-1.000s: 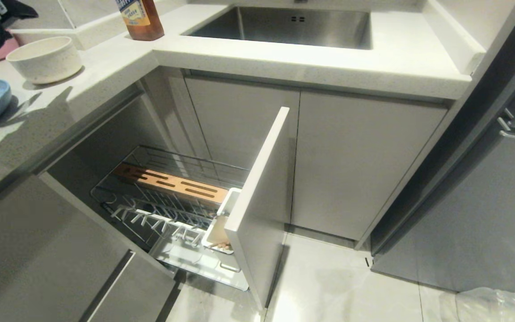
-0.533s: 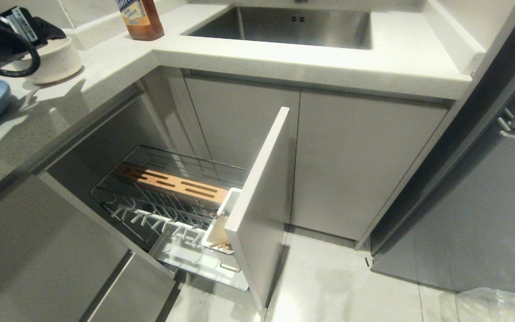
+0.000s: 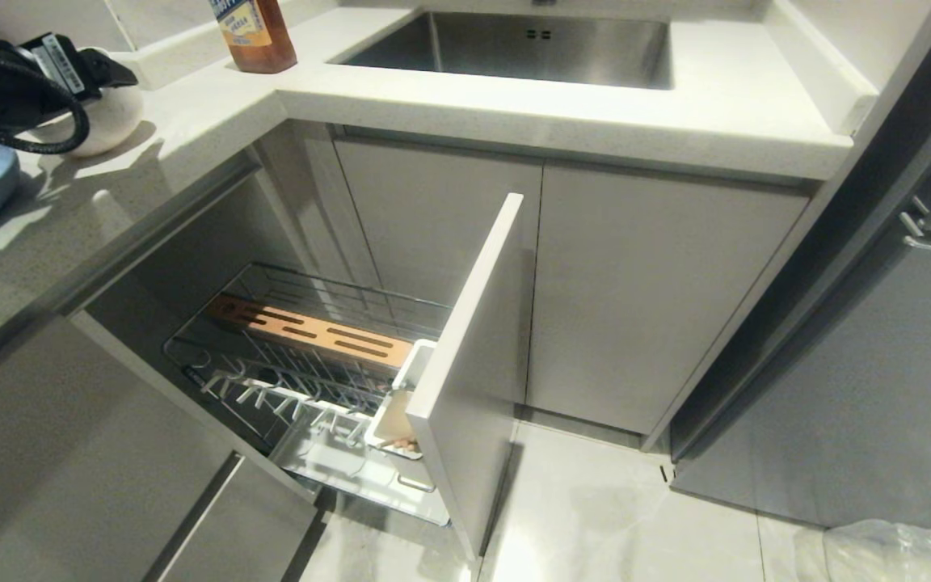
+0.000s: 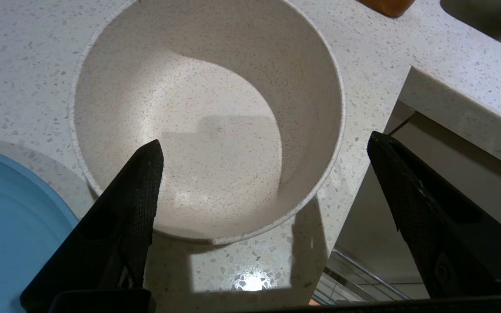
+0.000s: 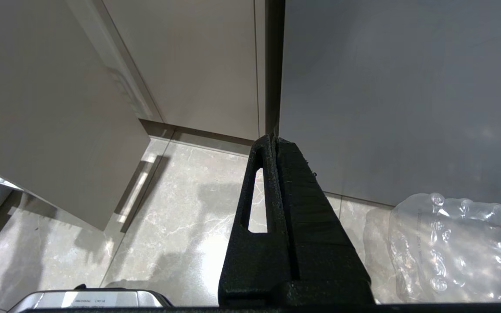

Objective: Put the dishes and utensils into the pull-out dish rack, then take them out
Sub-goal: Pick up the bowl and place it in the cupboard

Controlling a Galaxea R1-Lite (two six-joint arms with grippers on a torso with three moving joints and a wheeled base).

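Note:
The cream speckled bowl (image 4: 207,108) stands upright on the counter, next to the light-blue plate (image 4: 7,226). My left gripper (image 4: 264,140) hovers over the bowl's near rim, open and empty. One finger (image 4: 141,187) is over the bowl's inside, the other (image 4: 407,195) outside it past the counter edge. In the head view the left arm (image 3: 13,81) covers most of the bowl (image 3: 114,113). Below, the pull-out dish rack (image 3: 271,380) is drawn out with no dishes in it. Small tan ends show in its white cup (image 3: 397,420); the utensils are otherwise out of view. The right gripper (image 5: 272,139) hangs shut over the floor.
An amber bottle (image 3: 254,32) stands by the steel sink (image 3: 514,48). The rack's pale drawer front (image 3: 473,364) juts out over the floor. A grey appliance door fills the right, with a clear plastic bag (image 3: 894,550) on the floor beside it.
My left arm has come in from the upper left and now hangs over the bowl, hiding most of it. The bowl has shifted slightly; nothing else has moved.

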